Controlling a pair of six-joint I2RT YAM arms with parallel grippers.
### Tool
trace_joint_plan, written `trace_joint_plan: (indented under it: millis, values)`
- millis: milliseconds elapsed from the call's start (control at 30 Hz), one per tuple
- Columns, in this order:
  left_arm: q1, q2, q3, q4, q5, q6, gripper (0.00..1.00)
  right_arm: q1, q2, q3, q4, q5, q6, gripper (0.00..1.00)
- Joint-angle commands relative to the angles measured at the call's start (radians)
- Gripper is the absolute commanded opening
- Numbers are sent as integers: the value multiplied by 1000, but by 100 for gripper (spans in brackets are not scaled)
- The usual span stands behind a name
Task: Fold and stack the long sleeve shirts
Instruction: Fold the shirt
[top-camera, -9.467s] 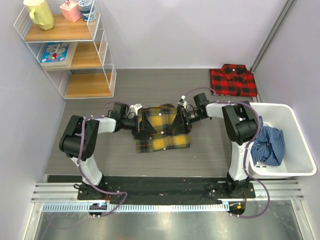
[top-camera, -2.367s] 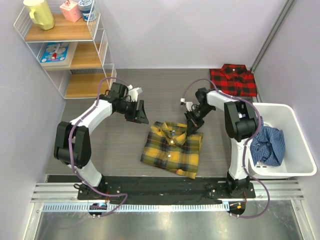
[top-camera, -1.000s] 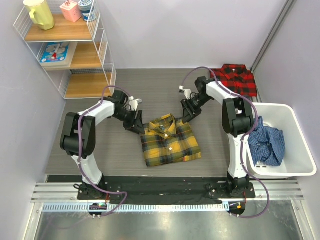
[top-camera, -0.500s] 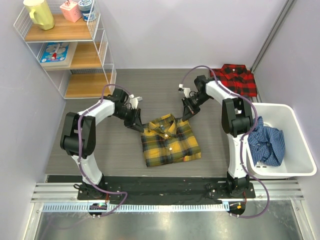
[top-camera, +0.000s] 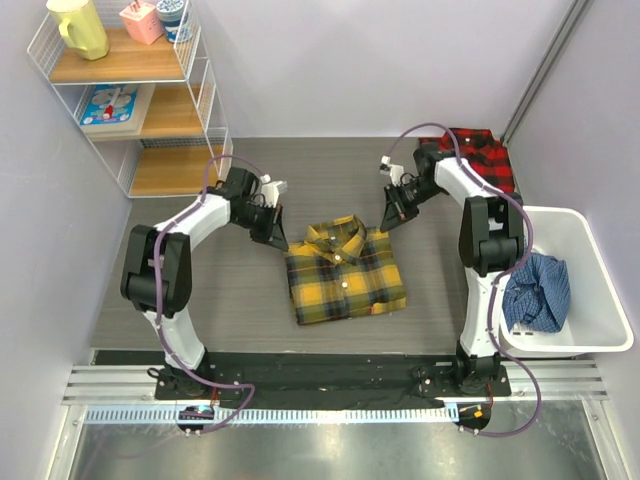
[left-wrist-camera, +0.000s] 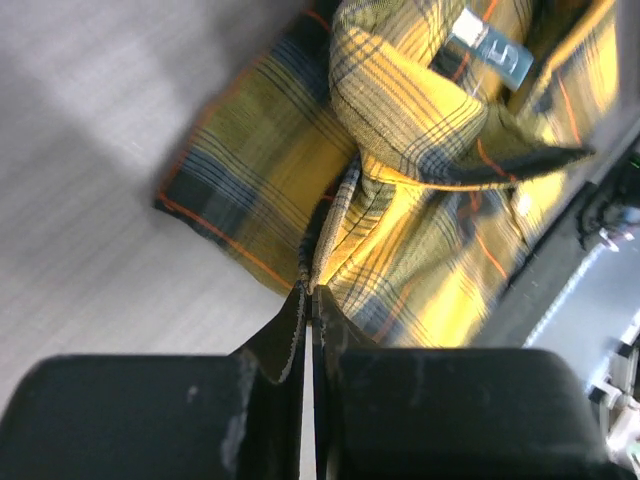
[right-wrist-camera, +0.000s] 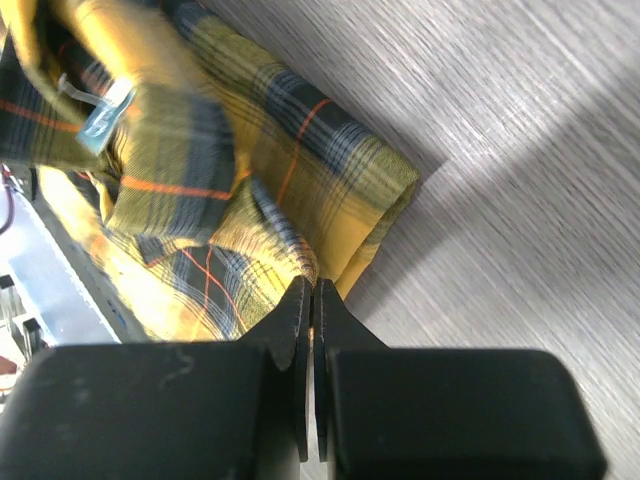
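While both reach inward, left end effector (left-wrist-camera: 308, 292), right end effector (right-wrist-camera: 311, 288) clamp yellow shirt (top-camera: 345, 285) shoulders.

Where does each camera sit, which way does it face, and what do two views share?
Top external: above and behind the bases, facing down at left arm, right arm and yellow shirt.
Left wrist: on the left arm, looking past its shut jaws at the shirt's edge.
Right wrist: likewise, right arm, opposite edge.
Shared: both wrist views show the collar label.
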Motion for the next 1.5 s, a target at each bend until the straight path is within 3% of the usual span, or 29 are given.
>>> trace_joint_plan:
  millis: [0,267,300,333,367,467,500,633,800,1000,1100,1233,1467]
  values:
    - [10,102,84,44,-107,22,0,26,40,-17,86,18,13,1]
    - [13,208,109,54,-216,29,0,38,86,6,180,98,77,1]
    - [18,207,112,51,-219,31,2,35,80,4,167,98,74,7]
    - [24,204,118,39,-186,38,7,33,68,13,143,95,62,15]
    - [36,196,135,10,-152,52,22,33,61,24,82,90,33,22]
    - [39,100,129,16,-74,101,42,23,11,50,16,69,27,42]
    - [39,49,129,37,-58,97,45,23,-4,65,9,64,28,46]
    - [9,-5,155,81,-2,115,50,24,-55,108,0,15,30,46]
    - [-82,13,169,103,21,224,48,70,-45,189,20,-112,102,42]
    - [-148,21,93,251,38,295,48,156,38,248,123,-194,261,43]
    - [-168,12,57,263,87,362,43,191,63,248,166,-227,326,42]
    - [-199,-22,-34,263,74,423,23,221,98,222,205,-261,392,41]
    - [-222,-37,-86,265,64,493,14,251,123,180,226,-263,435,42]
